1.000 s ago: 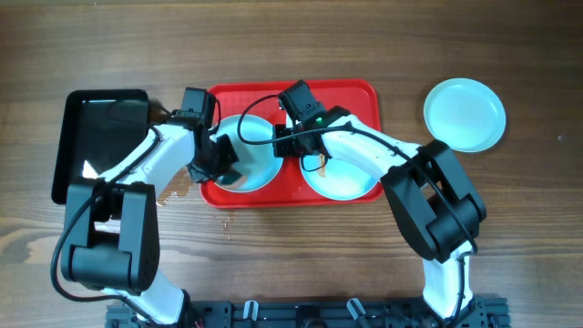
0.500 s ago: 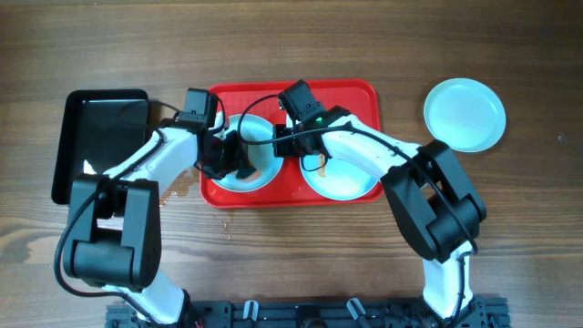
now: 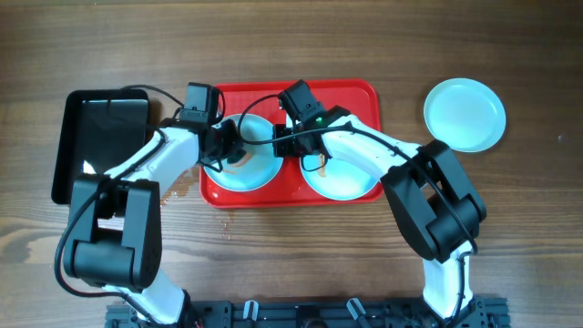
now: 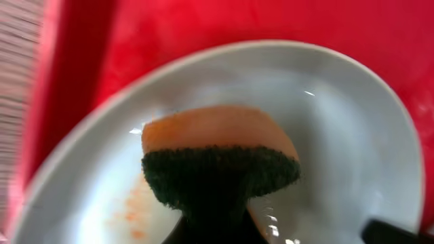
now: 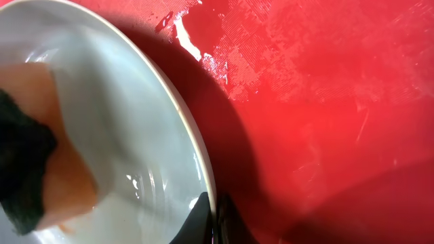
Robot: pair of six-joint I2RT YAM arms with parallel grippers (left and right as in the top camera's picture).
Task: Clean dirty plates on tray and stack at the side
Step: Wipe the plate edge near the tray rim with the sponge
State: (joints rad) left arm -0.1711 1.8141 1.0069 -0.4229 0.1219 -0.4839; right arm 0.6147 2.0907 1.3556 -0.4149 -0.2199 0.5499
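A large flat red plastic tray (image 3: pixel 360 96) with rounded corners is seen lying in the middle of a wood-grain surface (image 3: pixel 528 237), and 2 of the 3 round pale mint-white shallow plates are carried on it. The left plate (image 3: pixel 255 173) is being worked on. An orange sponge with a dark scouring face (image 4: pixel 220 163) is clenched in the left jaws and pressed into the plate's bowl, while the plate's right rim is pinched between the right jaws, as is shown at the bottom of the right wrist view. Faint orange-brown specks (image 4: pixel 132 210) are visible on this plate beside the sponge, so its cleaning is judged unfinished. The right plate (image 3: pixel 351 187) lies on the tray partly under the right arm, and a small brownish mark appears near its left rim, so it is judged not yet cleaned. The 3rd plate (image 3: pixel 465 114) has been set on the bare wood well apart from the tray on the right, and it looks spotless. Roughly 1 plate of 3 is therefore taken as done, with no stack formed yet. Wet streaks (image 5: pixel 193 47) are seen on the red plastic, and a damp patch (image 3: pixel 178 191) is seen on the wood by the tray's near left corner. A smaller glossy black rectangular tray (image 3: pixel 100 137) lies to the left. Nothing of the room is shown beyond the surface.
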